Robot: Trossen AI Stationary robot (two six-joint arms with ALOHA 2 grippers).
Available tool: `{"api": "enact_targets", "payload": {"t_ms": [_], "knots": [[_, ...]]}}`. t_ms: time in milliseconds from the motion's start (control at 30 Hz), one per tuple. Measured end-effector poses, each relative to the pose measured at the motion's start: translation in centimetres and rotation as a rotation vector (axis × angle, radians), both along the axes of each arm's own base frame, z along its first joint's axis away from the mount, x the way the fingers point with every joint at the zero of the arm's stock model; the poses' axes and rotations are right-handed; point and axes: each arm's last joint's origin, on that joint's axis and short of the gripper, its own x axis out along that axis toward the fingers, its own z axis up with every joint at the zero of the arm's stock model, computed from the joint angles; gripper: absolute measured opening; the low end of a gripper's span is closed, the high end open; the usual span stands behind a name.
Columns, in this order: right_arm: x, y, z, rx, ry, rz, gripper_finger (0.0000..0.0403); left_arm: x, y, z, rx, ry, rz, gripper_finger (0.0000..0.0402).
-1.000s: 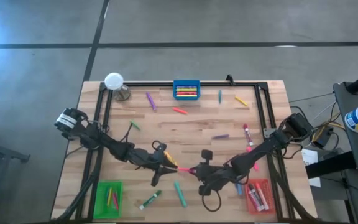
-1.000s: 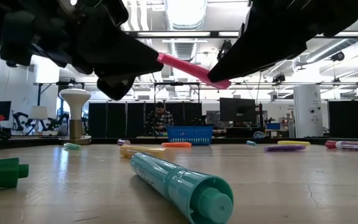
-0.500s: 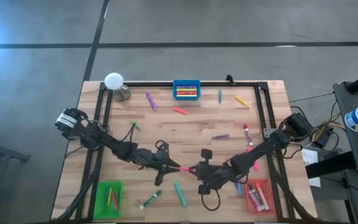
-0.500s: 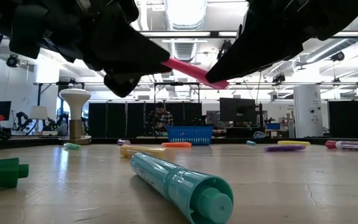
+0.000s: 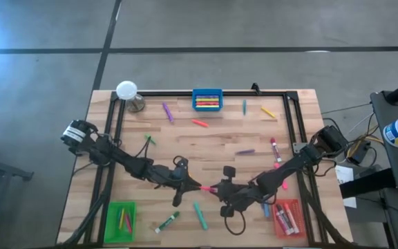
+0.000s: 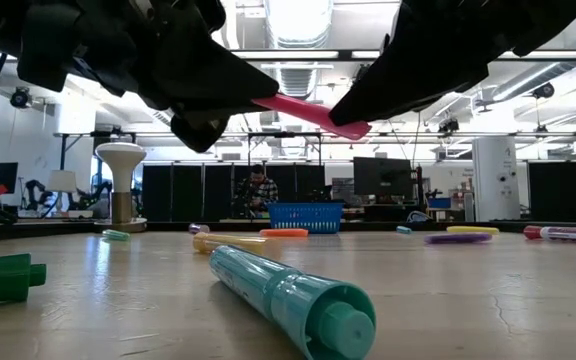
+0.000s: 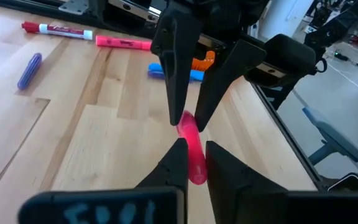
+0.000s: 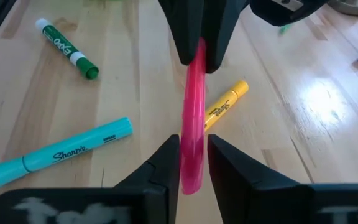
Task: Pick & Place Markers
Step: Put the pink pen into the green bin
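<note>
Pink and slender, a stick-shaped marker (image 5: 205,187) hangs in the air above the pale wooden table (image 5: 185,142), its long axis running across the table from one arm toward the other, with each end between the fingers of one gripper. From the table-top camera the pink marker (image 6: 308,112) tilts, its higher end at the left gripper (image 5: 193,185) and its lower end at the right gripper (image 5: 217,189). The left gripper's own camera shows its fingers (image 7: 179,163) pressed against the sides of the near end, clenched on the marker; the right gripper's fingers (image 8: 169,163) flank the other end closely, but whether they clamp it or have slackened cannot be told. Below the pair a teal capped marker (image 6: 290,296) lies on the wood with its cap end toward the low camera, a yellow marker (image 8: 224,104) lies beside it, and a green marker (image 8: 66,49) rests farther off. Other markers are scattered over the boards, and a blue rectangular tray (image 5: 207,99) at the far edge, a green tray (image 5: 119,220) and a red tray (image 5: 287,217) at the near corners each hold a few.
</note>
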Motion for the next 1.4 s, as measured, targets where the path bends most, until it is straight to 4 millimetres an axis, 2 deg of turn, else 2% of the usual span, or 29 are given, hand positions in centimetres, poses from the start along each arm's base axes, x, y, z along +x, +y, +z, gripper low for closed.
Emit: {"api": "enact_targets", "payload": {"t_ms": [400, 567, 667, 833, 1100, 1333, 1400], "knots": [[0.0, 0.0, 0.3, -0.001, -0.011, -0.002, 0.0117, -0.1, 0.2, 0.1, 0.020, 0.029, 0.003, 0.0028], [-0.4, 0.0, 1.5, 0.011, -0.039, 0.005, 0.0140, -0.8, 0.7, 0.8, 0.052, 0.091, 0.006, 0.0028], [-0.8, 0.2, 2.3, 0.007, -0.054, 0.025, 0.0151, -1.5, 0.7, 2.1, 0.069, 0.150, -0.003, 0.0028], [-1.3, 0.5, 2.8, -0.001, -0.054, 0.046, 0.0159, -3.7, 0.0, 4.2, 0.104, 0.362, -0.033, 0.0028], [-1.5, 0.5, 2.8, -0.015, -0.046, 0.045, 0.0160, -7.3, -3.4, 8.7, 0.062, 0.716, -0.088, 0.0028], [-1.5, 0.5, 2.6, -0.031, -0.038, 0.053, 0.0160, -9.8, -6.1, 11.8, -0.189, 1.004, -0.160, 0.0028], [-1.5, 0.5, 2.6, -0.031, -0.038, 0.053, 0.0160, -10.5, -6.4, 12.1, -0.248, 1.095, -0.142, 0.0028]]}}
